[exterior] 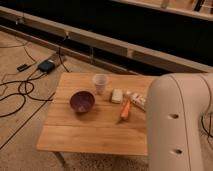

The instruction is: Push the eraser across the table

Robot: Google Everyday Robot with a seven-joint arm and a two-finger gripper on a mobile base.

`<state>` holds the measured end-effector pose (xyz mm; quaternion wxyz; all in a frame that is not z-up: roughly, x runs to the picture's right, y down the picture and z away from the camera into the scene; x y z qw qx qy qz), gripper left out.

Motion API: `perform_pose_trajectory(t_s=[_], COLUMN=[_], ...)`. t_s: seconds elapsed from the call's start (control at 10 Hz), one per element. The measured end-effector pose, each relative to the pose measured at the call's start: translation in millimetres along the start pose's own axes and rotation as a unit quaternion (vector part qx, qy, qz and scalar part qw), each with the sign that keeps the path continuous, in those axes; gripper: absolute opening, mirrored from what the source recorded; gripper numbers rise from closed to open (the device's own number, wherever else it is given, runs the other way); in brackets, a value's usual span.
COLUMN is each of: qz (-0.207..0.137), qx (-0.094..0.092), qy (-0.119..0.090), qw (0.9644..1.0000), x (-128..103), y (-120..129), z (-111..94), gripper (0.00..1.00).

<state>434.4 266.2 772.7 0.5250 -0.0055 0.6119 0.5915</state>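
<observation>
The table (95, 131) has a light wooden plank top and stands in the middle of the camera view. No black eraser shows on it; it is hidden or out of view. My arm's large white casing (177, 125) fills the right side and covers the table's right edge. My gripper is not in view, and may be behind that casing.
On the table are a purple bowl (81, 101), a clear cup (100, 82), a small cream-white block (116, 95), an orange stick (125, 110) and a small white object (138, 100) partly behind the arm. Cables (20, 90) and a dark box (46, 65) lie on the floor to the left.
</observation>
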Motion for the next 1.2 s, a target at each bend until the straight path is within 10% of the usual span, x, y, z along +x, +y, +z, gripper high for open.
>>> perform_pose_trajectory(t_s=[1.2], qz=[0.040], qx=[-0.026], qy=[-0.021], qw=[0.9986], x=[-12], y=[-21], z=[6], gripper=[0.65])
